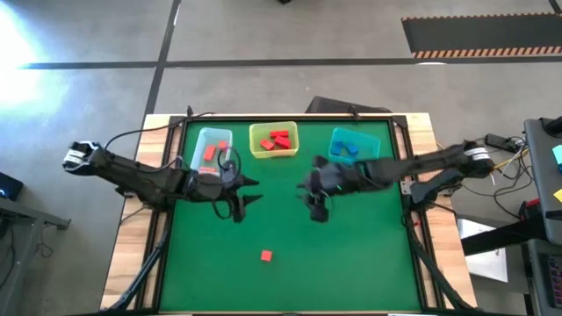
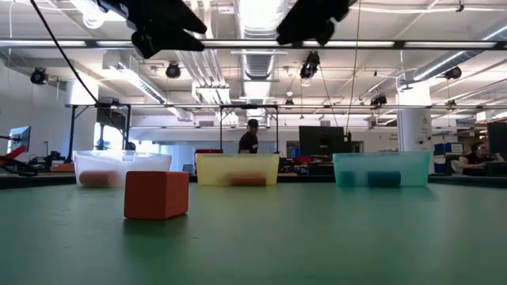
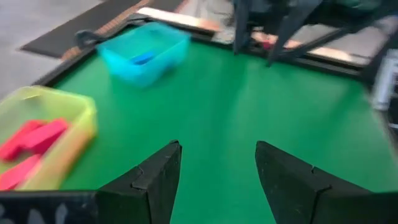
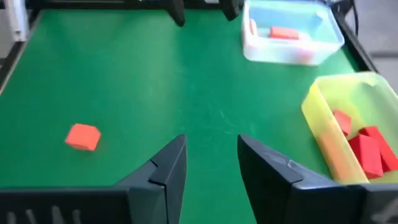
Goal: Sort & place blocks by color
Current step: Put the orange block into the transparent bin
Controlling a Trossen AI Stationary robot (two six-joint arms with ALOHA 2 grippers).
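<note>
- Nearest the front edge of the table, I see one orange-red block lying alone on the green mat, well apart from everything else. It looks like the last loose one, so I judge the sorting is nearly done and the step in hand is fetching this piece.
- Farther in, both arms hang over the middle of the mat. My right gripper sits right of centre with its fingers parted and nothing between them; its wrist camera looks down at the bare mat with the loose block off to one side.
- My left gripper is left of centre, fingers spread and empty too. It seems to be on the move.
- Along the back edge stand three bins in a row. The clear bin on the left holds orange-red pieces, the yellow bin in the middle holds red ones, and the teal bin on the right holds blue ones.
- Next, I reckon one gripper must move toward the front, drop over the loose block, straddle it squarely and close. Judging by colour, it belongs in the clear bin, so the left arm may be the handier carrier.
- Beyond the table, a person stands far off in the room.
</note>
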